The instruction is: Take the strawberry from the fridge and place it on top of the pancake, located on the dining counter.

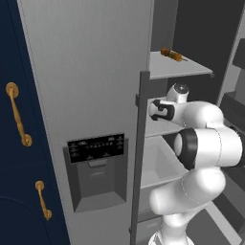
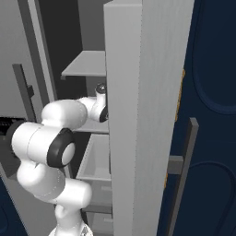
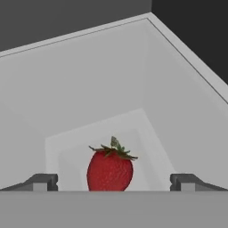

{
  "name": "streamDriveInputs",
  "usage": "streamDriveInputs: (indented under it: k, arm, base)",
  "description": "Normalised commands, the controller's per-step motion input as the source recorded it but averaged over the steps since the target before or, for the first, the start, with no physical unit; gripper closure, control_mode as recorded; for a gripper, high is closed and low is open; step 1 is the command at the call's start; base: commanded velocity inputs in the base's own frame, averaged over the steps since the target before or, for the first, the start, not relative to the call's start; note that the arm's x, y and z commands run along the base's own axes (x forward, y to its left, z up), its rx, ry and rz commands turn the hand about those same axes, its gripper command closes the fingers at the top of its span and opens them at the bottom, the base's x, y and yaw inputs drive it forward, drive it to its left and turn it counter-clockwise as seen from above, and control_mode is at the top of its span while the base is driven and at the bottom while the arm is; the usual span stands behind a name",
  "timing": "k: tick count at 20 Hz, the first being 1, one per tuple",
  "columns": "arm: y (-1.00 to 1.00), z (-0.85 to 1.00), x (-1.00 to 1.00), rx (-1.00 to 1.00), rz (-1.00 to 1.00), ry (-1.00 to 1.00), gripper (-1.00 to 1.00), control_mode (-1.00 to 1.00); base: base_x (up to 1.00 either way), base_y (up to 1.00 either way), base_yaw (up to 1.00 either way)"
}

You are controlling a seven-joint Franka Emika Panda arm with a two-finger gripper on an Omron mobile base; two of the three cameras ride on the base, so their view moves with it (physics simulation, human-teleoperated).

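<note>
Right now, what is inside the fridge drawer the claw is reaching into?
A single strawberry stands in the pale grey drawer, between the open claw fingertips, untouched. The drawer floor right under the fruit is covered by it; its lowest part is cut off from the hand view.

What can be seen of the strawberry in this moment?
The strawberry is a red, rounded fruit with a glossy-looking skin and a small green leafy cap on top. It stands upright on the pale grey floor of a fridge drawer whose walls rise around it. In the hand view it sits between the two dark fingertips of the open gripper, with a clear gap on each side, so nothing grips it yet. Its lowest part is cut off from sight.
</note>
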Motion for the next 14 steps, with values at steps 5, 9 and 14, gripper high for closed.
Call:
streamDriveInputs:
  k: [5,9,14]
  arm:
    - [0.00,-0.16,0.07,0.00,0.00,0.06,-1.00,-1.00]
    - [0.00,-0.23,0.03,0.00,0.00,0.09,-1.00,-1.00]
    - [0.00,-0.12,0.05,0.00,0.00,0.01,-1.00,-1.00]
  base:
    - [0.00,0.00,0.00]
    - [0.00,0.00,0.00]
    - [0.00,0.00,0.00]
